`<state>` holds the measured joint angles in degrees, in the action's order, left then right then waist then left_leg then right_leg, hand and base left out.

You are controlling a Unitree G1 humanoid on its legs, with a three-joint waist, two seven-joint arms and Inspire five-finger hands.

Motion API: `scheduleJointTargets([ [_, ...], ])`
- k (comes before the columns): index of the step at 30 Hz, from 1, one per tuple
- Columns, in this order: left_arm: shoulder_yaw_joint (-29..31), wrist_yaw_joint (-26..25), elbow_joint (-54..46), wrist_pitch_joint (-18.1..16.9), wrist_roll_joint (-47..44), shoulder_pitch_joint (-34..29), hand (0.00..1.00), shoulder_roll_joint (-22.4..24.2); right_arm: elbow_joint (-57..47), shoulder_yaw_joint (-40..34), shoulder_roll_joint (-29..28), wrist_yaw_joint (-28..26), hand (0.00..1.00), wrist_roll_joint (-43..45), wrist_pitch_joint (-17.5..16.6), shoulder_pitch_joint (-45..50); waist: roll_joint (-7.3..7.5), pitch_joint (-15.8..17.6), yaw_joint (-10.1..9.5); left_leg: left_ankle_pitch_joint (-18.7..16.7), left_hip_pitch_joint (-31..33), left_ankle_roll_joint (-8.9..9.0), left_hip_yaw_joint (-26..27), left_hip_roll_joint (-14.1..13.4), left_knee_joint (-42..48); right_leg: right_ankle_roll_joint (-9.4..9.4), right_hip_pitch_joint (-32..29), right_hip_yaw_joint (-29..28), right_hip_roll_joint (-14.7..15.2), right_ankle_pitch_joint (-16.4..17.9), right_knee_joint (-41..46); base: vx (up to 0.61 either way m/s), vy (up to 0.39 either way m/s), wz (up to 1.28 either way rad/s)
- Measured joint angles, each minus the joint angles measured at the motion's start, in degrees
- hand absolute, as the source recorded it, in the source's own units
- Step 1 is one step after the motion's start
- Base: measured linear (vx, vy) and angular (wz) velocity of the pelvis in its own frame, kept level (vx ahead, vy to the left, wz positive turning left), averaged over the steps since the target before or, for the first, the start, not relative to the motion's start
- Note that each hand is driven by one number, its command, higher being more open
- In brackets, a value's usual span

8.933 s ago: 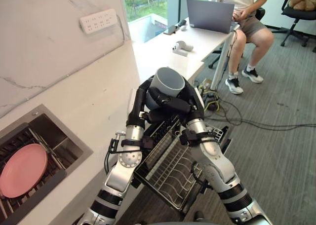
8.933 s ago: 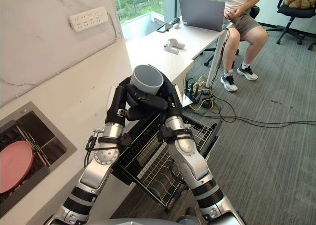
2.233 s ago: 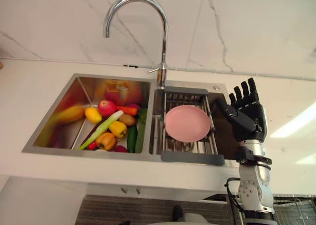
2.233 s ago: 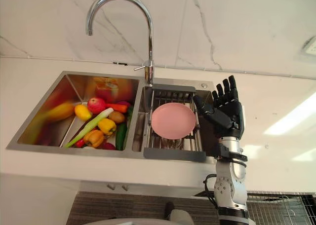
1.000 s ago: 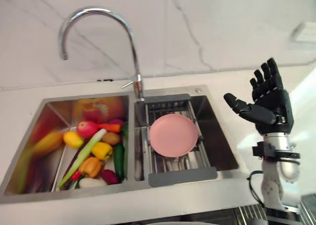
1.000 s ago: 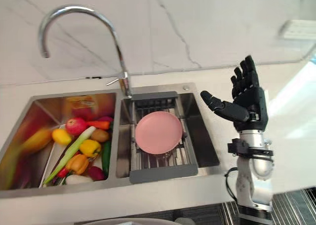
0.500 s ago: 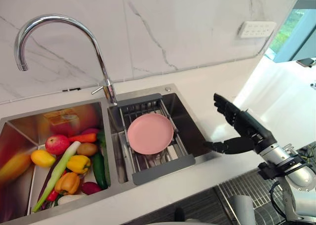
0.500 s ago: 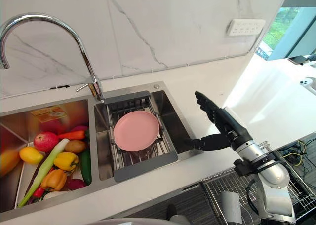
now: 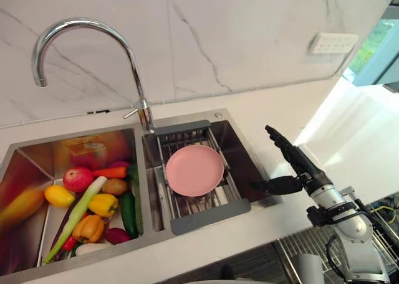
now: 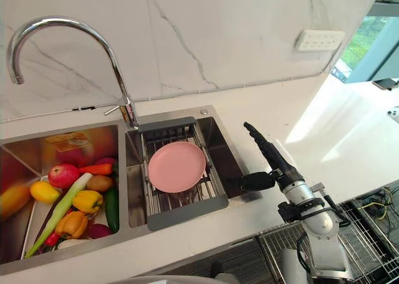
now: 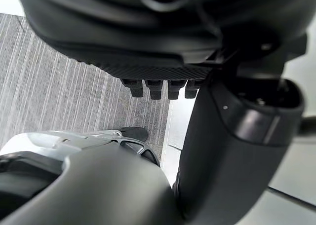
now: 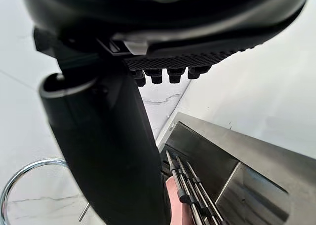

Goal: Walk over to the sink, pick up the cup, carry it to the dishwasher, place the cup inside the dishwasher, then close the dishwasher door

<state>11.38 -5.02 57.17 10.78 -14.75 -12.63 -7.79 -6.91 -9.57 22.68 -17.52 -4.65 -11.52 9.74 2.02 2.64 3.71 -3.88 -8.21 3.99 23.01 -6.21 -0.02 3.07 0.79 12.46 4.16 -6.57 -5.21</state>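
Both hands empty: right hand (image 9: pixel 305 168) above counter (image 9: pixel 280 113) beside sink (image 9: pixel 240 148), fingers straight, thumb spread; left hand (image 11: pixel 148 42) fingers extended. Grey cup (image 9: pixel 310 269) in dishwasher rack (image 9: pixel 288 245) below counter edge

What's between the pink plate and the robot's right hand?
In the left eye view, only the wire rack edge and a bare strip of the sink basin lie between the pink plate and the right hand.
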Motion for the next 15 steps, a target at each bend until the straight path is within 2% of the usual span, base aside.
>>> scheduleJointTargets([
  [3,0.0,0.1,-0.5,0.2,-1.4,-0.1,1.0,0.2,0.9,1.3,-0.5,2.6,1.0,-2.3,0.0,-0.2,-0.04,-0.1,-0.5,0.0,0.0,-0.01,-0.8,0.0,-0.4,-0.06,0.3,0.9,0.0,-0.1,0.3,0.02,0.002,0.15],
  [11,0.2,0.3,-1.5,1.0,-4.2,-0.2,1.0,0.6,2.1,3.2,-0.5,3.5,1.0,-4.5,0.9,-0.5,-0.13,-0.1,-1.29,0.7,0.1,-0.58,-3.5,1.0,-1.4,0.19,1.6,4.4,1.0,0.1,0.3,-0.01,0.015,0.18],
  [15,2.9,0.0,-1.8,1.3,-4.5,-1.2,1.0,1.2,2.1,3.8,-0.5,3.5,1.0,-5.0,1.0,-0.7,-0.13,-0.1,-1.31,1.1,0.1,-0.8,-4.3,1.4,-1.7,0.25,1.9,5.0,1.5,0.1,0.3,-0.05,0.011,0.1],
])
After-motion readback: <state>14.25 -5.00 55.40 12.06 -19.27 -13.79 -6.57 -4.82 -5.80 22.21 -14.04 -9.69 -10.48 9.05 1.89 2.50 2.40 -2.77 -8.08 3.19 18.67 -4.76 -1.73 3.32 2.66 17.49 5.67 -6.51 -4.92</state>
